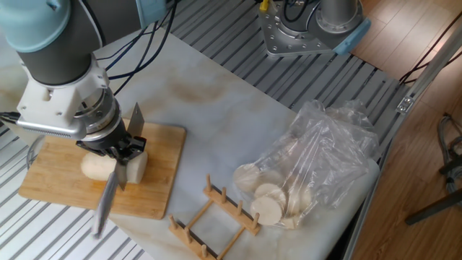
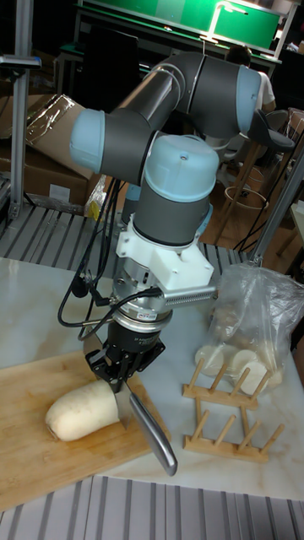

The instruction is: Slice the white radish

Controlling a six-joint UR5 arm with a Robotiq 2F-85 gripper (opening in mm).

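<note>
The white radish (image 1: 92,166) lies on its side on a bamboo cutting board (image 1: 58,184), rounded end to the left. My gripper (image 1: 119,146) hangs just above it, shut on a knife (image 1: 107,202) whose grey handle slants down toward the table's front edge. The blade stands in the radish, with a short thick piece (image 1: 137,166) on its right side. In the tall fixed view the gripper (image 2: 118,369) grips the knife (image 2: 154,434) at the right end of the radish (image 2: 80,413), and the short piece is hidden behind the knife.
A wooden peg rack (image 1: 213,217) lies to the right of the board. Further right sits a clear plastic bag (image 1: 317,159) with pale round slices inside. My arm's base (image 1: 310,25) stands at the back. Slatted metal borders the marble top.
</note>
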